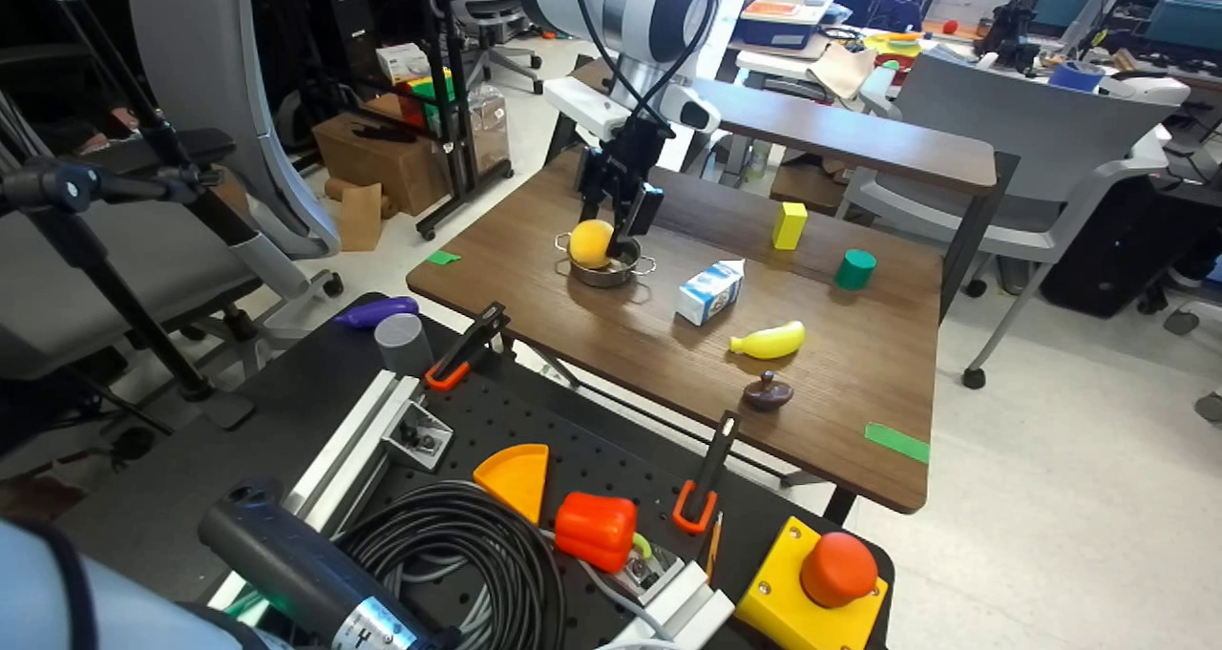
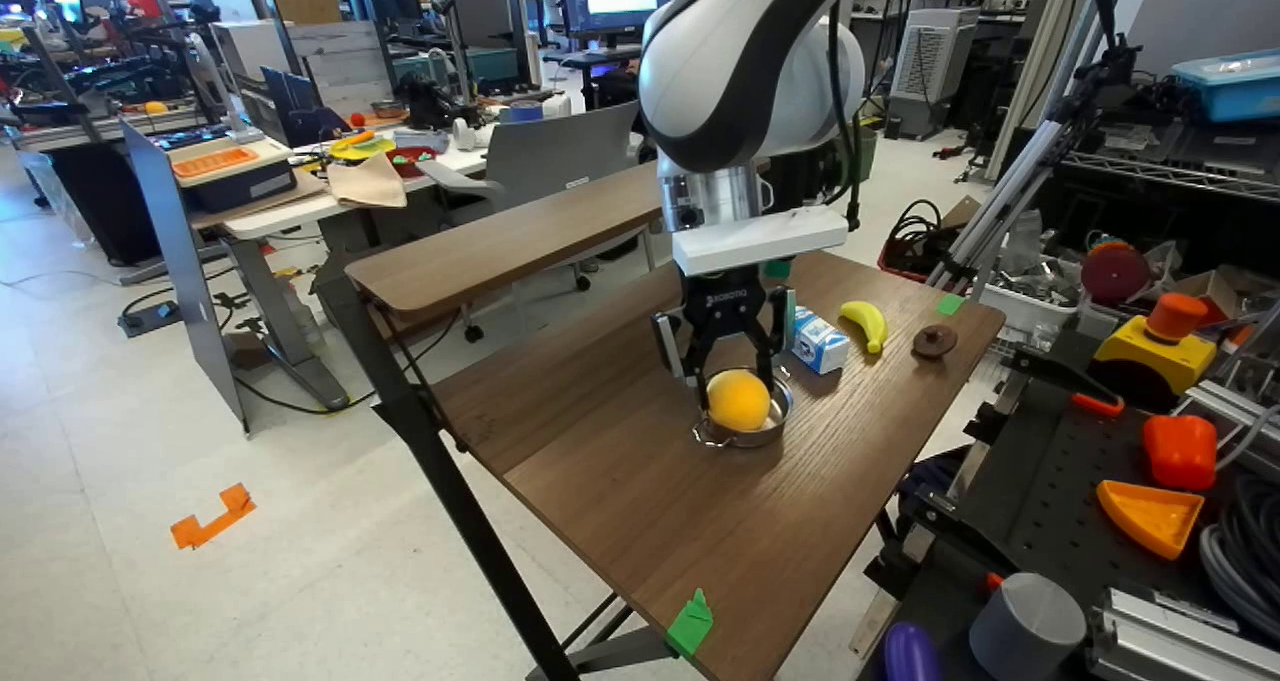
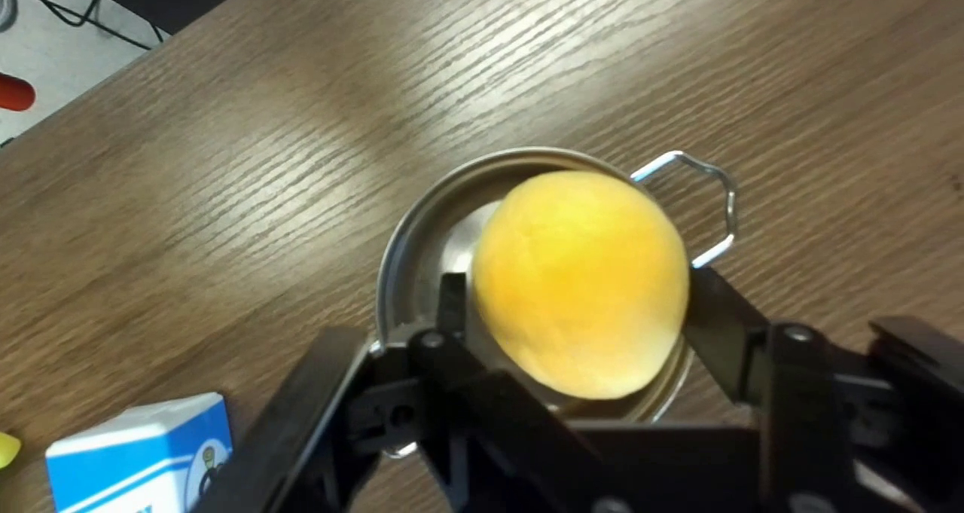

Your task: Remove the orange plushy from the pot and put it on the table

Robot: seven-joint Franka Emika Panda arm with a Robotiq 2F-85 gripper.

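Wrist view, from the left: one yellow item [image 3: 7, 449], cut off by the frame edge; one blue-and-white carton [image 3: 143, 460], partly shown; dark brown table [image 3: 263, 234]; one round, two-handled metal pot [image 3: 418, 249], standing on the table; one orange plushy [image 3: 580, 283], ball-shaped, inside the pot, toward the right of this view. Black gripper [image 3: 577, 294]: fingers [image 3: 452, 302] apart, one on each side of the plushy (whether both press on it cannot be told).

In an exterior view, same order: green tape [image 1: 443, 258] at the table's edge; the pot, upright; the gripper, pointing down into it; the carton, lying on its side near the pot; yellow banana-shaped toy [image 1: 769, 342]; dark brown stemmed item [image 1: 768, 392], near the toy; yellow block [image 1: 790, 226], upright; green cylinder [image 1: 855, 269]; longer green strip [image 1: 897, 442], close to a table corner. Position of the plushy in both exterior views: in the pot, between the fingers.
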